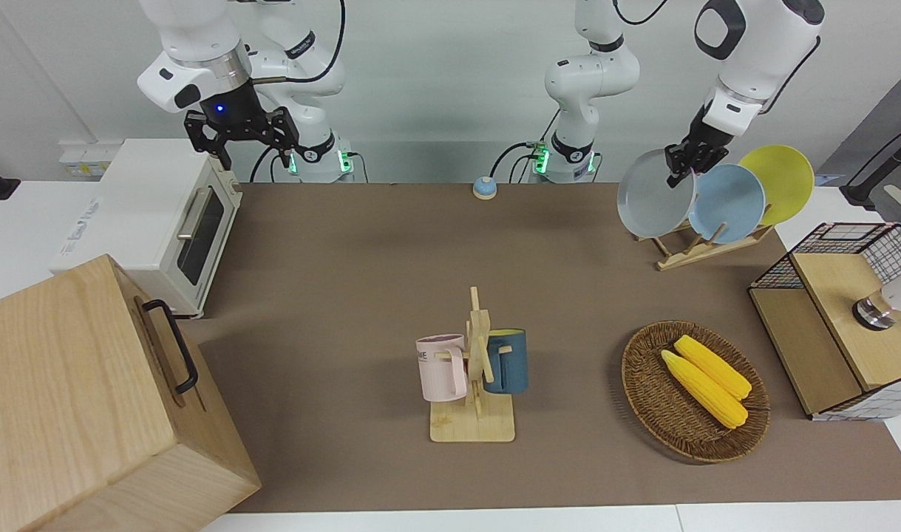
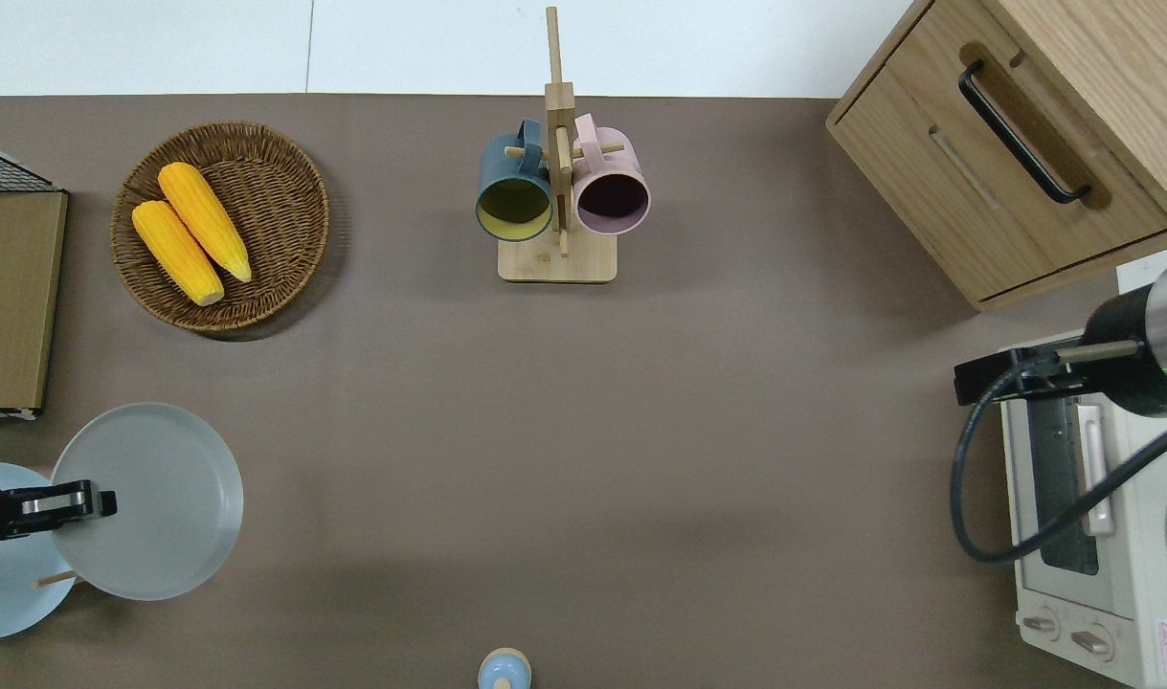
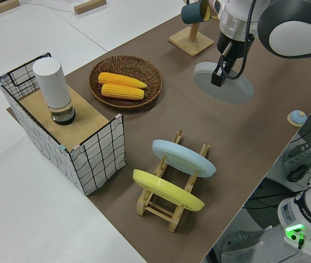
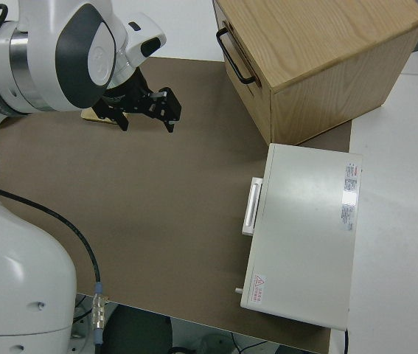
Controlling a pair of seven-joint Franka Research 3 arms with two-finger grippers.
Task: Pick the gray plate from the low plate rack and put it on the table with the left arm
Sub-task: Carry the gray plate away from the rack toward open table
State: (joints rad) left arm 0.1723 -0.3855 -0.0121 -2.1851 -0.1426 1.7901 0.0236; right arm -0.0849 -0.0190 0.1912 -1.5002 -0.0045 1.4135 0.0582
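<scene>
My left gripper (image 1: 680, 170) is shut on the rim of the gray plate (image 1: 651, 195) and holds it tilted in the air. In the overhead view the left gripper (image 2: 90, 500) and gray plate (image 2: 152, 502) are over the table (image 2: 640, 431), at the end of the low plate rack (image 1: 705, 245) toward the table's middle. In the left side view the gray plate (image 3: 226, 86) is clear of the rack (image 3: 169, 211). The sky-blue plate (image 1: 729, 203) and yellow plate (image 1: 781, 176) still stand in the rack. My right gripper (image 1: 242, 140) is parked and open.
A mug stand (image 1: 476, 369) with a pink and a dark blue mug stands mid-table. A wicker basket (image 1: 646, 399) holds two corn cobs. A wire crate (image 1: 849, 318), a toaster oven (image 1: 154, 214), a wooden cabinet (image 1: 88, 399) and a small blue bell (image 1: 484, 188) are also here.
</scene>
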